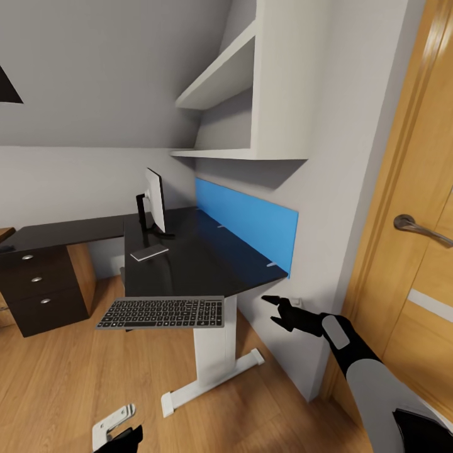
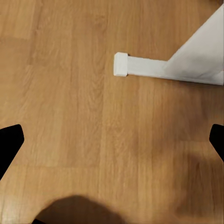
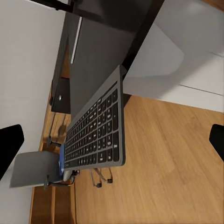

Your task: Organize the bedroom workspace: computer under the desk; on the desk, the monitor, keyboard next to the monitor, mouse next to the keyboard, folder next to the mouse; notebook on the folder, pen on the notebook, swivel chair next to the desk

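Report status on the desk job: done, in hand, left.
Done: the monitor stands on the desk. In hand: the keyboard juts over the desk's near edge, away from the monitor; the right gripper and left gripper are open and empty. Left: the folder lies on the swivel chair, and what looks like the notebook is unstacked.
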You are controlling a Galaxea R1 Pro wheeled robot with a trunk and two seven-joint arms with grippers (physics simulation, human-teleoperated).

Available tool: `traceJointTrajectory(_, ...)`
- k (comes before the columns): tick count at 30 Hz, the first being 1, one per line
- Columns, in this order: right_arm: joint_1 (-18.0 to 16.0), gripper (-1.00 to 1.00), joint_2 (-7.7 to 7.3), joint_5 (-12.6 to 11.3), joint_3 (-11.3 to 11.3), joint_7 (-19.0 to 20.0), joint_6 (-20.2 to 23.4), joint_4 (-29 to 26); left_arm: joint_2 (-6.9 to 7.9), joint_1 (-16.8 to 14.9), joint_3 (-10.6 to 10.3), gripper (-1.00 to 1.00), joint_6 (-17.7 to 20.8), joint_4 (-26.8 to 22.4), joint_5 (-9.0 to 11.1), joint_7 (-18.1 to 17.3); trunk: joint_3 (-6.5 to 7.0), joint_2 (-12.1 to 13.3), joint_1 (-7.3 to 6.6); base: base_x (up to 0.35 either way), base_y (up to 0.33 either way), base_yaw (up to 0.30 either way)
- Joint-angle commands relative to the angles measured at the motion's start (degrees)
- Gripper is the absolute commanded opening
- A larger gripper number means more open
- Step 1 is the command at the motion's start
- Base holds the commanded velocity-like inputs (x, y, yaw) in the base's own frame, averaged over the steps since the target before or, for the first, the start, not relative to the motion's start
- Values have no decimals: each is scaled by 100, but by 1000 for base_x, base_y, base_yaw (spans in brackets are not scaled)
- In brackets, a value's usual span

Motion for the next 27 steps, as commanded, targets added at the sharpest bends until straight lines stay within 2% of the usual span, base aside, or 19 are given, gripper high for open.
traceJointTrajectory(1, -4, 100, 3, 13, -16, 15, 37, 1, 4, -2, -11, 100, -23, 13, 39, 44, -5, -3, 0, 0, 0, 0)
traceJointTrajectory(6, -4, 100, 4, 9, 147, 15, 26, 7, 1, -2, -13, 100, -223, 109, 31, 61, -5, -3, 0, 0, 0, 0)
traceJointTrajectory(8, -4, 100, 4, 7, 210, 15, 22, 8, -1, -2, -17, 100, -415, 132, 37, 62, -41, -83, 44, 0, 0, 0)
traceJointTrajectory(11, -4, 100, 8, 6, 267, 15, 18, 8, -20, -2, -38, 100, -899, 299, 39, 61, -95, -203, 110, 0, 0, 0)
traceJointTrajectory(16, 5, 100, 171, 30, 411, 93, -44, -4, -182, -143, -201, 100, -823, 214, 15, 64, -94, -202, 109, 0, 0, 0)
traceJointTrajectory(18, 6, 100, 236, 36, 346, 42, -32, -6, -245, -78, -207, 100, -888, 150, -46, 61, -94, -202, 109, 0, 0, 0)
traceJointTrajectory(27, 13, 100, 256, 40, 302, 16, -27, -18, -321, 58, -444, 100, -1085, -24, -94, 94, -94, -202, 109, 0, 0, 0)
